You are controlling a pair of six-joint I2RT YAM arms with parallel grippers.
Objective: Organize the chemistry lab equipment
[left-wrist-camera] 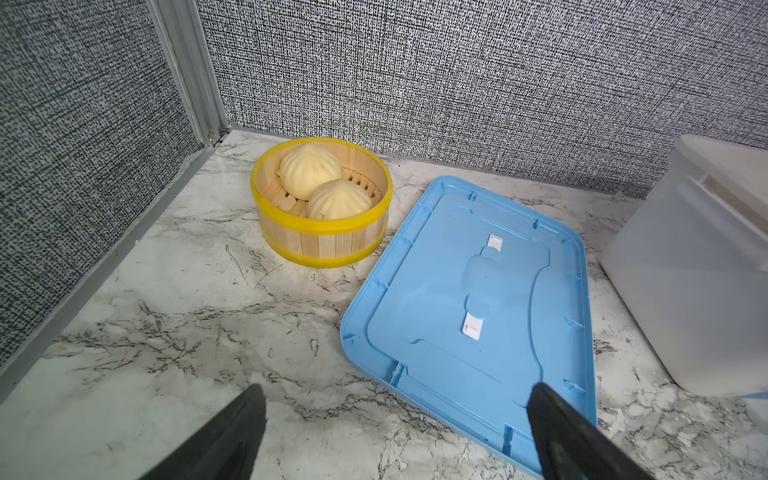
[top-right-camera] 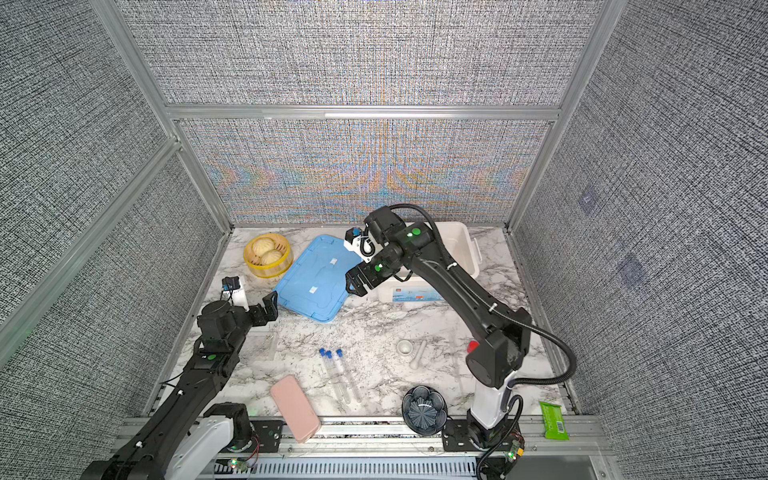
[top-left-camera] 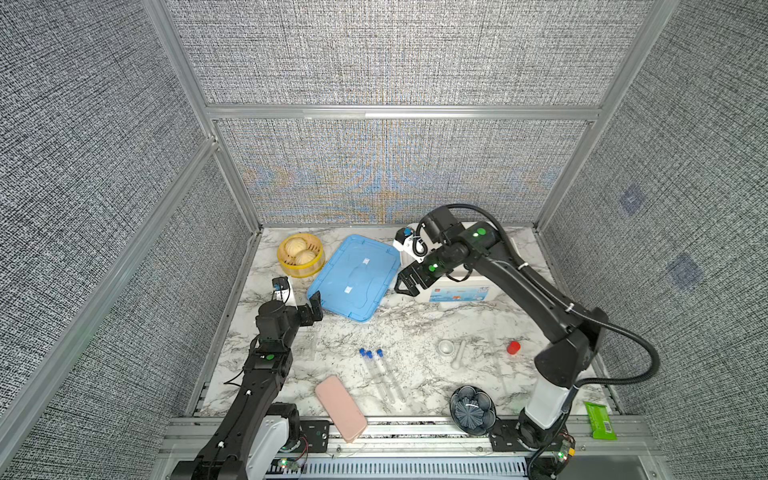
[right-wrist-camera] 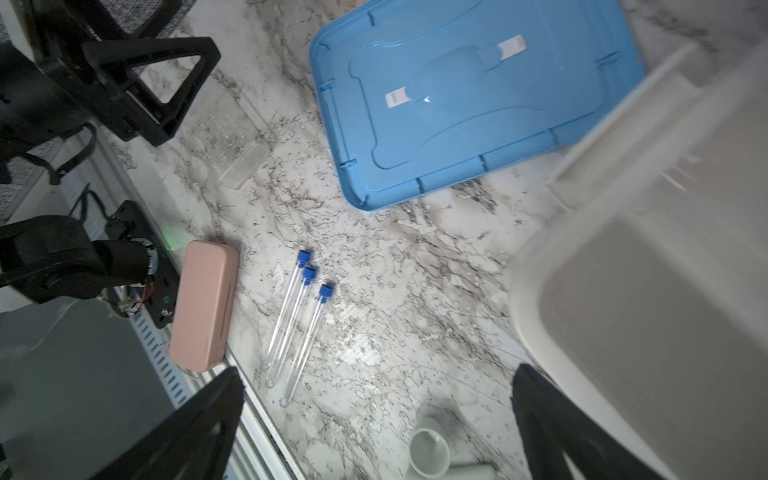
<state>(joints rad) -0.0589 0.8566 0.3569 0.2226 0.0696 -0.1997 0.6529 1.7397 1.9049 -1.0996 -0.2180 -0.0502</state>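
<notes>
Looking down at the marble tabletop (top-left-camera: 415,324), we see the left gripper (top-left-camera: 312,308) just beside the near corner of the upturned blue lid (top-left-camera: 353,276), its fingers spread wide with nothing between them, and the left wrist view confirms that gap. Over on the other side, the right gripper (top-left-camera: 404,286) hangs where the lid meets the open white bin (top-right-camera: 457,245), its jaws equally far apart and empty in the right wrist view. Now the lab gear: the three clear tubes with blue caps (top-left-camera: 379,377) lie side by side in the middle of the table, caps pointing toward the lid, just beside the pink case (top-left-camera: 340,408). We spot the clear rack (right-wrist-camera: 243,164) lying near the left arm, faint against the marble. The white mortar (top-left-camera: 445,345) sits to the right of the tubes with the pestle (top-left-camera: 460,355) lying just beside it. None of these pieces is inside the bin.
</notes>
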